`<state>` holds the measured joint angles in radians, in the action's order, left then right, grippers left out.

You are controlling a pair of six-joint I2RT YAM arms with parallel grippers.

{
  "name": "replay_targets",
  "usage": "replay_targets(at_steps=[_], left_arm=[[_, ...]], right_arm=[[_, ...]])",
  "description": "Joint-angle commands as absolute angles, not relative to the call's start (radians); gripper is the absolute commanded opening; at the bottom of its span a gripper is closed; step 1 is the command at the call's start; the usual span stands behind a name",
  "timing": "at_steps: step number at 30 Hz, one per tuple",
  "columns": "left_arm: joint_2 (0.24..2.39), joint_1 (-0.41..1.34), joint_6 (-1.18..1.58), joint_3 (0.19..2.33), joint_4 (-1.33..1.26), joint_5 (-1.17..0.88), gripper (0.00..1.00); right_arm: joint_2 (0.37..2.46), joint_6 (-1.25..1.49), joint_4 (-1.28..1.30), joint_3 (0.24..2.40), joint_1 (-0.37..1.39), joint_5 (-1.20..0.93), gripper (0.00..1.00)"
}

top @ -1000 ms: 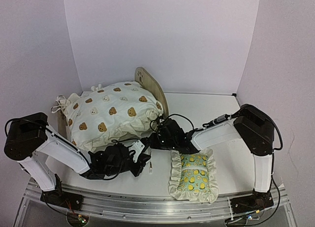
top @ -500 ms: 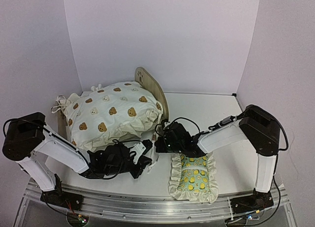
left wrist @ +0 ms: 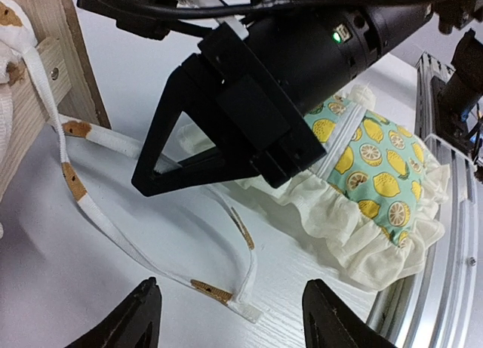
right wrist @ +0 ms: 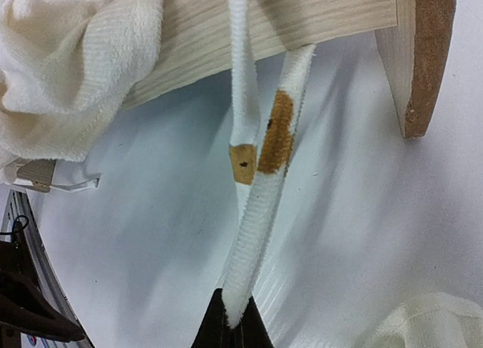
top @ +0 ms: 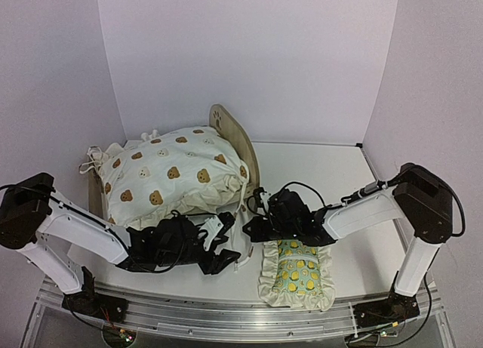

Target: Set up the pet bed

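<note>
The pet bed (top: 232, 137) stands at the back left, its paw-print headboard upright. A cream bear-print cushion (top: 170, 174) is piled on it. My right gripper (right wrist: 232, 324) is shut on one white cushion tie (right wrist: 260, 212) that hangs from the wooden rail (right wrist: 302, 16). It sits just in front of the bed's near corner (top: 253, 226). My left gripper (left wrist: 235, 318) is open, low over the table, with the loose end of another tie (left wrist: 245, 306) lying between its fingers. In the top view the left gripper (top: 226, 246) is close beside the right one.
A green lemon-print ruffled pillow (top: 296, 269) lies on the white table right of both grippers, near the front edge. Its frill (left wrist: 355, 235) is close to my left gripper. The metal rail (top: 241, 314) runs along the table's front.
My left gripper has gone from shut to wide open, and a tie end now lies free under it. The right gripper closed fully on its tie and drew slightly nearer.
</note>
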<state>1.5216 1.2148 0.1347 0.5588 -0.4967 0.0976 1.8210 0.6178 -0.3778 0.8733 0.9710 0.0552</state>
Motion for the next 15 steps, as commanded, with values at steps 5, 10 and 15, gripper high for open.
replay_targets(at_steps=[5, 10, 15], left_arm=[[1.363, 1.217, 0.267, 0.544, -0.383, 0.218, 1.00], [1.417, 1.215, 0.442, 0.608, -0.211, 0.388, 0.99], [1.511, 1.215, 0.453, 0.698, -0.133, 0.306, 0.92]], right_arm=[[1.817, 0.596, -0.337, 0.913, 0.979, -0.021, 0.02], [1.805, 0.599, -0.334, 0.893, 0.980, -0.047, 0.15], [1.806, 0.617, -0.333, 0.860, 0.980, -0.072, 0.23]])
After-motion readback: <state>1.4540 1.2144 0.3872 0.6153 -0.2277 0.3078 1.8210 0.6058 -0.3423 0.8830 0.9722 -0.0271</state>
